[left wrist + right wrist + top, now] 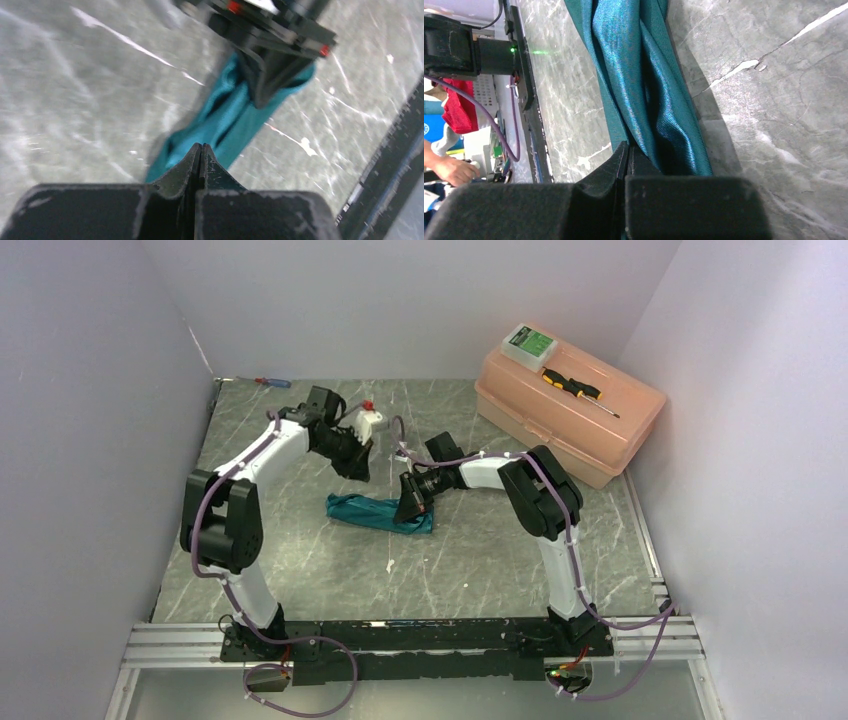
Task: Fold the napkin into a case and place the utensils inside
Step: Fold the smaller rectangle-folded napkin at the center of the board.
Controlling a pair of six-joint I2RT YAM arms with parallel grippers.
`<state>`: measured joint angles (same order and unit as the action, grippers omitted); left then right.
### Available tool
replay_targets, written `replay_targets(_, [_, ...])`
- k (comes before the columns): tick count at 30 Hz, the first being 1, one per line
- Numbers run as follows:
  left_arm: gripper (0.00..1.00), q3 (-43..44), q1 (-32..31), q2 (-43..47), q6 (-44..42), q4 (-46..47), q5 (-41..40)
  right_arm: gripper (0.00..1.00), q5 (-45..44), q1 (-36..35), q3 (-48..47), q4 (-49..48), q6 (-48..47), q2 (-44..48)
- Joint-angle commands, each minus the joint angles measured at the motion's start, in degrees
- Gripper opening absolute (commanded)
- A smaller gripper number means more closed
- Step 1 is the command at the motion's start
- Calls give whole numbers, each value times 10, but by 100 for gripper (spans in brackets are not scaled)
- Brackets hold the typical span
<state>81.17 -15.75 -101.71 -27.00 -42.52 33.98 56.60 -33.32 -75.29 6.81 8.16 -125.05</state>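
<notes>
Resting the tips of my right gripper (410, 504) on the right end of the teal, faintly shiny cloth napkin (368, 510), I have its two black fingers (599, 180) pressed flat together. The cloth runs up against the tips and under the finger on the right in the right wrist view. I cannot tell whether a fold is nipped between them.

The napkin lies near the middle of the grey, marble-veined table (480, 560). It is bunched into a long, narrow, rumpled strip that runs left to right. Several lengthwise folds show along it, and one darker hollow shows between two of them.

My left gripper (354, 466) hangs above the table just behind the napkin's left half, apart from the cloth. Its fingers (186, 167) are together too, with nothing between them. From that wrist I look down the strip and see my right gripper planted on its far end.

At the back right a peach plastic toolbox (600, 430) stands with its lid down. On the lid lie a yellow-and-black screwdriver (578, 389) and, nearer the back corner, a small green-and-white box (528, 342). A red-and-blue screwdriver (272, 383) lies on the table by the back left wall, well apart from the cloth.
</notes>
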Motion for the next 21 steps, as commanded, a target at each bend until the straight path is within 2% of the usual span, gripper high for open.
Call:
replay_targets(1, [3,-65,-18,12,-58,-71,78,0,-14,-2,-5,-2,3,-16])
replay_targets(5, [3,-121,-18,12,-80,-24,34,0,-1,-2,-3,-22,16,-14])
replay_targets(11, [3,-132,-17,1,-58,56,-24,0,20,2,-8,-28,22,-17])
replay_targets(21, [3,-136,-16,-6,-56,68,-18,0,28,4,-4,-20,11,-17])
